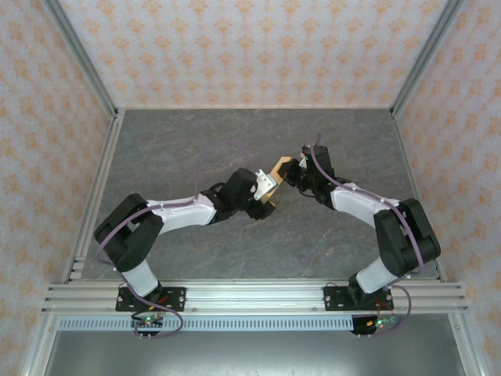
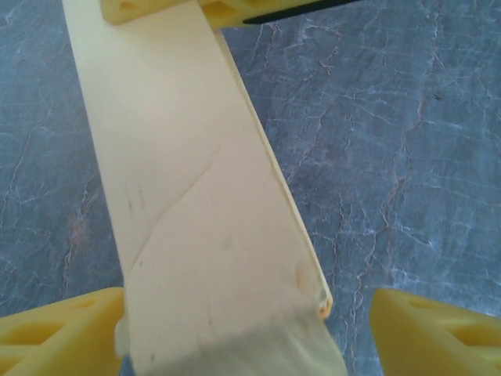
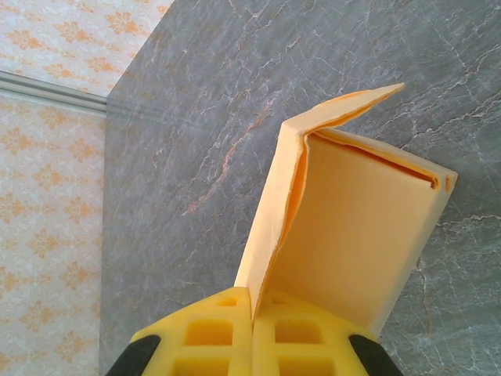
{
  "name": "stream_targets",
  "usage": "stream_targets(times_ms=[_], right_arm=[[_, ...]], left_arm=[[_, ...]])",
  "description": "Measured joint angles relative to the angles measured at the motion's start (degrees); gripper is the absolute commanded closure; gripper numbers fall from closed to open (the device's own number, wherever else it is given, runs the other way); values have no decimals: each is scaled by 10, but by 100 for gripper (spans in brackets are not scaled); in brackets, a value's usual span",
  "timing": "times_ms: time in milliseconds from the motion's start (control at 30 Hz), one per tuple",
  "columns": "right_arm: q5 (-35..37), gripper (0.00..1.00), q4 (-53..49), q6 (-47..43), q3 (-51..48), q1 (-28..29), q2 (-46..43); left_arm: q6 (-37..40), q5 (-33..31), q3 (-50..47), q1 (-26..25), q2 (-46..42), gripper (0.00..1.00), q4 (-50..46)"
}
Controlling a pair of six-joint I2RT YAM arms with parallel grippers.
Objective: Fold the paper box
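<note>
Right wrist view: right tool [image 3: 254, 315] pinches the paper box [image 3: 360, 235] by its edge. Left wrist view: left tool [image 2: 246, 333] spread wide, w/ the box between its fingers.

Top camera looks down from behind the arms [image 1: 176, 213] [image 1: 368, 205]; wrist cameras sit close behind yellow plastic fingers [image 2: 63, 337] [image 3: 211, 337]; all share the orange-yellow paperboard box [image 1: 280, 167] [image 2: 196, 196] [image 3: 352, 235] between them.

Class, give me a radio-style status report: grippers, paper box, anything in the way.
Left gripper open, fingers astride the paper box. Right gripper shut on its edge. Box partly folded. No obstruction seen.
</note>
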Motion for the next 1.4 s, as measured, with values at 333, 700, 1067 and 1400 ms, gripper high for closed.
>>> stream_targets(times_ms=[333,700,1067,1400], right_arm=[[11,100,-4,-4,0,0,0],[20,73,-15,-20,1,0,-10],[32,55,-156,-141,2,-31,-161],[-29,55,-156,-365,-4,-63,-147]], left_arm=[[6,-16,20,0,25,48,15],[5,-14,20,6,27,66,22],[61,93,21,81,-13,69,-50],[231,259,79,163,-18,73,-220]])
